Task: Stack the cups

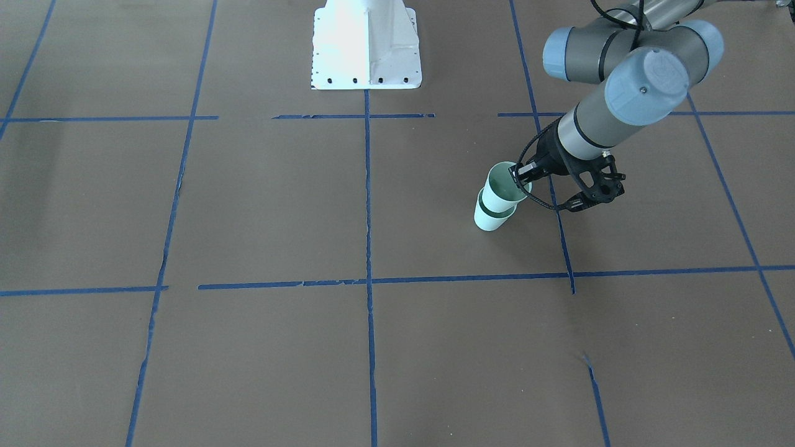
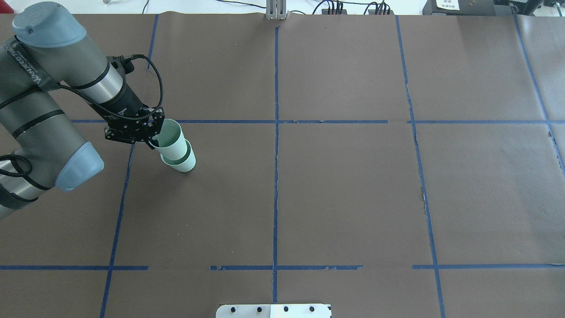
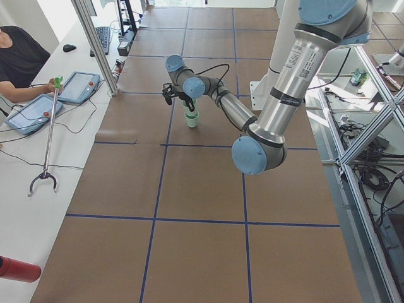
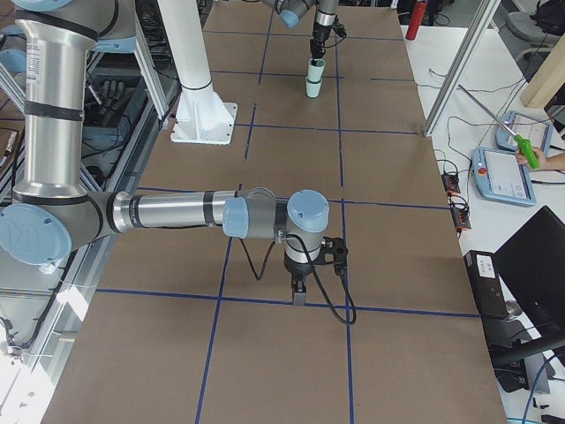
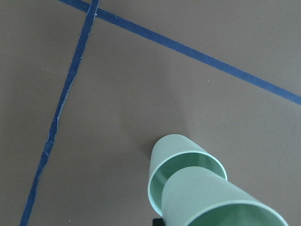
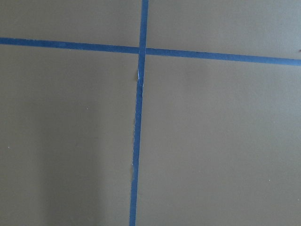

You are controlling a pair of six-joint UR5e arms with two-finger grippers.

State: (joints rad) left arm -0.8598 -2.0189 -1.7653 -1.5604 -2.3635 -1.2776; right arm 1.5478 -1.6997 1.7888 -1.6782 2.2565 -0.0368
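Two pale mint-green cups stand left of the table's middle. The lower cup [image 2: 184, 164] stands on the brown table. The upper cup [image 2: 171, 142] sits tilted, partly inside it. My left gripper [image 2: 153, 138] is shut on the upper cup's rim on the side nearer the arm. In the front-facing view the gripper [image 1: 520, 177] pinches the upper cup [image 1: 500, 194] above the lower cup [image 1: 490, 220]. The left wrist view shows the upper cup [image 5: 216, 200] entering the lower cup [image 5: 176, 149]. My right gripper [image 4: 300, 296] points down at the table far from the cups; I cannot tell if it is open.
The brown table is marked with a grid of blue tape lines [image 2: 276, 132]. The robot's white base [image 1: 365, 46] is at the table's edge. An operator [image 3: 19, 60] with tablets sits beyond the far side.
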